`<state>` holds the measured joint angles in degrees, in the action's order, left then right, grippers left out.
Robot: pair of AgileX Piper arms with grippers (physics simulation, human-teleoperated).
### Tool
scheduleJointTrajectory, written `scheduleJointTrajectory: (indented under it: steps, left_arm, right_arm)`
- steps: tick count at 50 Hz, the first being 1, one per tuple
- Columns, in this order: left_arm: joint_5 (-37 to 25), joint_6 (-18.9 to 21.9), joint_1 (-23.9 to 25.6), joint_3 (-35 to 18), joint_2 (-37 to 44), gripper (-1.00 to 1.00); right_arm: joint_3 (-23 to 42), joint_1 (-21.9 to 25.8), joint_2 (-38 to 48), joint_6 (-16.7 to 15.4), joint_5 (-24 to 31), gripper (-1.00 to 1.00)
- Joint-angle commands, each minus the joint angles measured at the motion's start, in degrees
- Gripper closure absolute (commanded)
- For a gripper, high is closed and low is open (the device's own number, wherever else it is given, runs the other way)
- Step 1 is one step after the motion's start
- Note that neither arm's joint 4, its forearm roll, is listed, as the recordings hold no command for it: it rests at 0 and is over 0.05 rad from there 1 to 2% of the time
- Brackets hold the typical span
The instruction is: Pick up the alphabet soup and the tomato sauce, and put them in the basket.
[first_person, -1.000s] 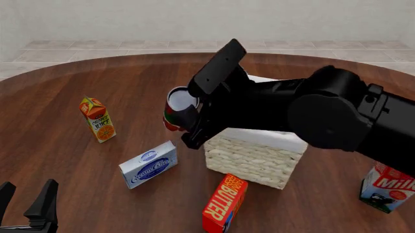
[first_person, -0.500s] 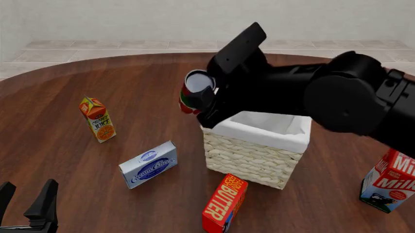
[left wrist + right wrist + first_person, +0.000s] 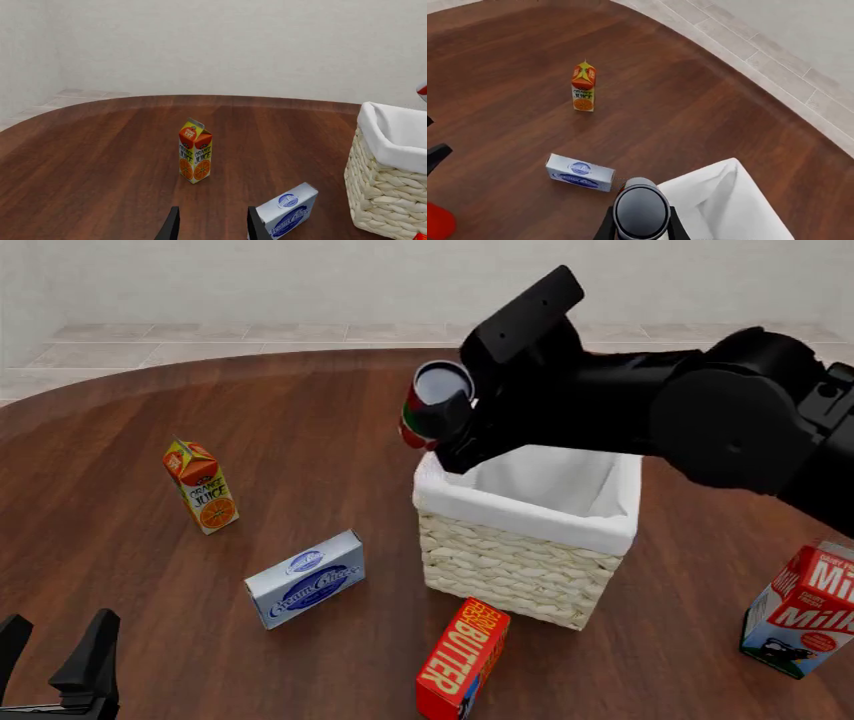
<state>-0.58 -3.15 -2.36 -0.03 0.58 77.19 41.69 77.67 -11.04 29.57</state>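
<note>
The right gripper (image 3: pixel 447 425) pinches the tomato sauce (image 3: pixel 431 407) above the basket (image 3: pixel 522 558) rim's near-left corner; carry it over the liner's middle before releasing. The left gripper (image 3: pixel 56 655) rests spread

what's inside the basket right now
Only white cloth liner shows inside the basket; no can is visible in it. The near wall hides its floor, and the right arm covers the far side. The tomato sauce is in the right end effector, above the basket's left rim.
</note>
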Motion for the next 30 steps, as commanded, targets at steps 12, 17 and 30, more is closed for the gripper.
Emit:
scheduleJointTrajectory:
  steps: [12, 17, 30]
  left_arm:
    - [0.00, 0.00, 0.00, 0.00, 0.00, -1.00]
    - [0.00, 0.00, 0.00, 0.00, 0.00, -1.00]
    - [0.00, 0.00, 0.00, 0.00, 0.00, -1.00]
  right_arm:
    - [0.43, -4.22, 0.04, 0.95, -0.38, 1.00]
    - [-0.28, -5.82, 0.02, 1.25, -0.82, 1.00]
    - [-1.79, -8.32, -0.40, 1.71, -1.29, 1.00]
